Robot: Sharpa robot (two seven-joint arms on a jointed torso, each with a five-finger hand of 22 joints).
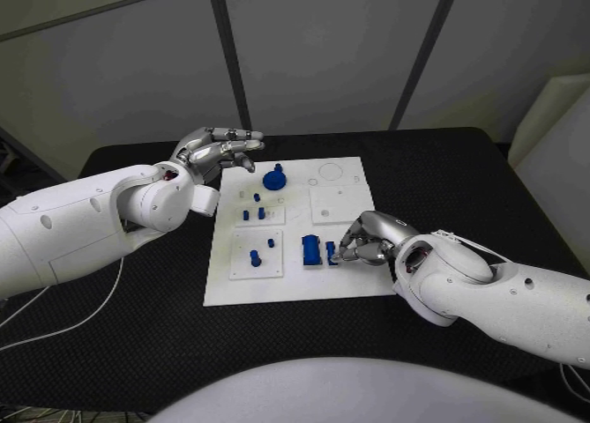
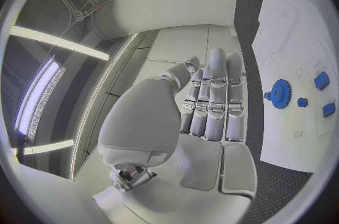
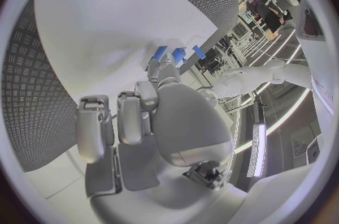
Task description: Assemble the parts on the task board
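Note:
The white task board (image 1: 331, 280) lies mid-table. A blue gear (image 1: 274, 180) stands near its far edge, with small blue pegs (image 1: 253, 213) below it and one more peg (image 1: 256, 257) further toward me. A larger blue block (image 1: 311, 250) stands near the board's middle. My right hand (image 1: 369, 238) reaches down beside it, its fingertips (image 3: 160, 68) open at a small blue part (image 1: 331, 252). My left hand (image 1: 219, 148) hovers over the board's far left corner, fingers (image 2: 215, 99) straight and side by side, holding nothing. The gear (image 2: 281, 93) sits just off those fingers.
The black table (image 1: 130, 317) surrounds the board, with bare room in front and to the right. A white cable (image 1: 78, 317) trails across the table's near left. Square inset plates (image 1: 335, 203) mark both halves of the board.

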